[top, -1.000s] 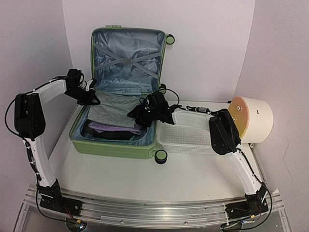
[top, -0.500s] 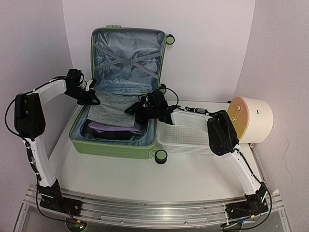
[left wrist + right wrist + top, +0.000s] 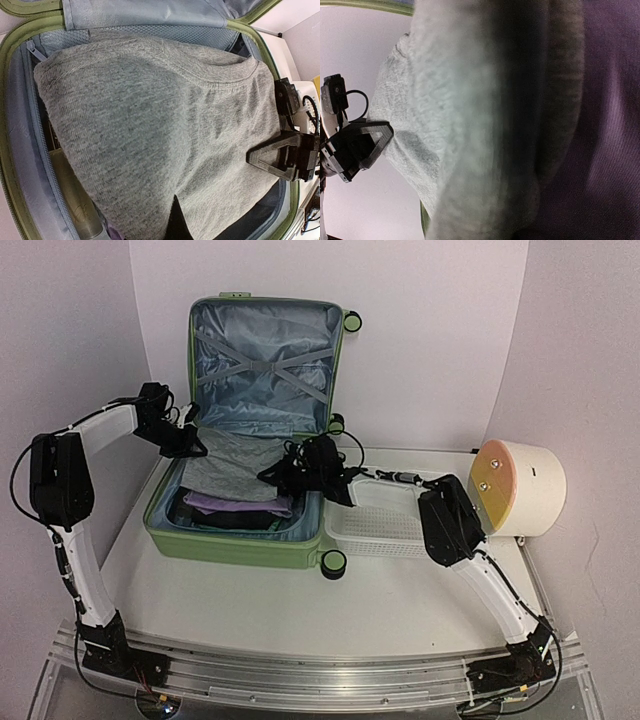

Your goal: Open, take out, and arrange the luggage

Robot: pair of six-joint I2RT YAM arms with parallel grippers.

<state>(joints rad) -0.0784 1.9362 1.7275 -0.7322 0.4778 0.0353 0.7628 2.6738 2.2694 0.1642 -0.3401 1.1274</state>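
One luggage [image 3: 235, 545] holds one grey sweater [image 3: 150, 125] beside one white basket [image 3: 380, 545].

Both arms [image 3: 85, 570] alike — white tubular links [image 3: 497, 588], bulky black joints [image 3: 58, 480], thin black cables [image 3: 13, 480]; left gripper [image 3: 197, 450] and right gripper [image 3: 272, 475] black.

The hard-shell suitcase [image 3: 235, 542] is light green, and its round wheels [image 3: 333, 563] are black with green hubs. Its fabric lining [image 3: 300, 340] is pale grey-blue, crossed by an X of grey straps [image 3: 262, 366]. The knitted garment [image 3: 150, 125] is heather grey, finely flecked light and dark. The folded cloth [image 3: 225, 504] beneath is purple, over a black layer [image 3: 235, 521]. The plastic mesh basket [image 3: 390, 530] is white, patterned with small holes. The cylinder [image 3: 540, 490] is cream with an orange face [image 3: 492, 483].
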